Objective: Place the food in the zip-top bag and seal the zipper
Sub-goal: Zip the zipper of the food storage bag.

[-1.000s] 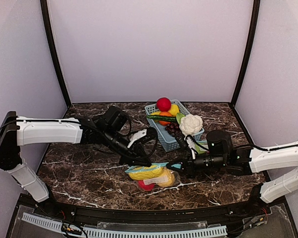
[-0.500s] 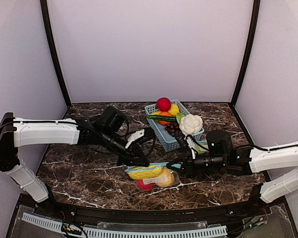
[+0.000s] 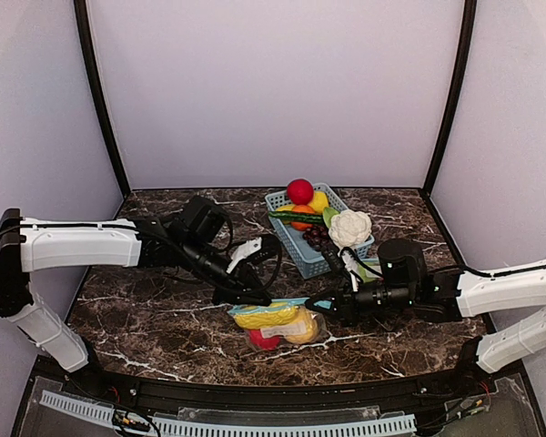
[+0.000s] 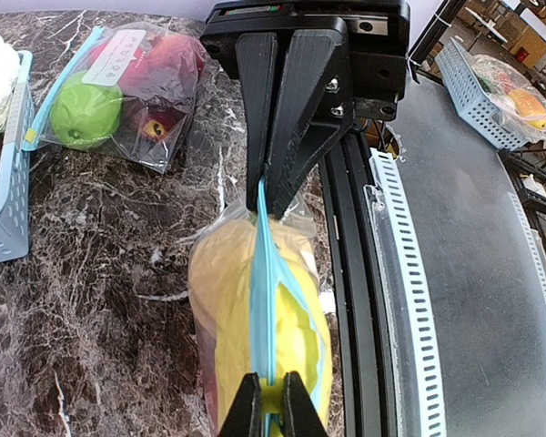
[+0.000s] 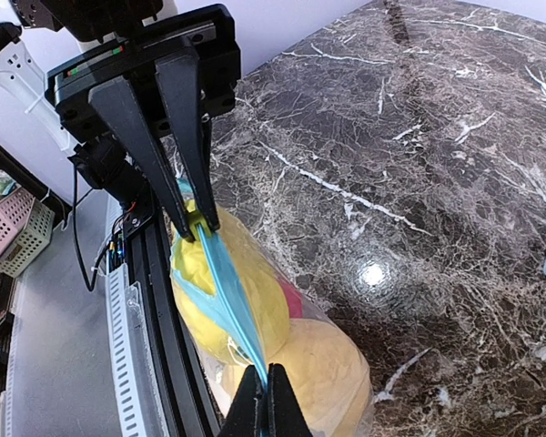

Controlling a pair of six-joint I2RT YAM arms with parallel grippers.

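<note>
The clear zip-top bag [image 3: 282, 326] lies near the front edge with yellow food [image 5: 246, 291], a rounder orange-yellow piece [image 5: 332, 369] and a red piece [image 3: 266, 340] inside. Its blue zipper [image 4: 262, 273] is stretched between both grippers. My left gripper [image 4: 272, 378] is shut on the yellow-green slider at the left end. My right gripper [image 5: 265, 371] is shut on the zipper strip at the right end. The strip is joined near the right gripper, while one lip bows away near the left gripper. From above, the left gripper [image 3: 257, 298] and right gripper [image 3: 315, 305] flank the bag.
A light-blue basket [image 3: 302, 255] behind the bag holds a red ball [image 3: 299, 191], a cauliflower [image 3: 350, 228] and other food. A second bag [image 4: 118, 91] with green and red fruit lies by the basket. The black front rail [image 4: 364, 273] runs close beside the bag.
My left gripper has shifted slightly left with the slider still pinched. The right gripper and the bag have stayed in place.
</note>
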